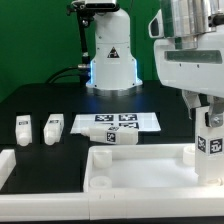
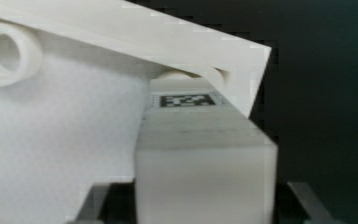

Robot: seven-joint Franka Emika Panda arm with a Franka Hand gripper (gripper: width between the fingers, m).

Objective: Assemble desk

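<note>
Clamped from 2 sides, the white two-finger gripper (image 2: 202, 207) is grasping a short white rectangular plastic block leg (image 2: 202, 160). It holds the leg upright by its upper part. The leg's black-and-white square tag (image 2: 190, 100) sits just below the gripper's fingers. The free lower end meets the right corner of the wide flat white plastic tabletop slab (image 1: 140, 168), which lies near the front of the table. Whether the leg is seated there or only touching, I cannot tell. 2 loose white block legs (image 1: 22, 128) are close together at the exterior view's left.

The leg looks stiff and light, so a moderate squeeze should carry it. Its smooth plastic is probably slippery, and it may twist between the pads if pushed off-axis. The 2 opposite flat faces of the upper half are the best hold, leaving the joint end clear. The slab seems rigid but too wide to span, so an edge would be the only grip on it.
</note>
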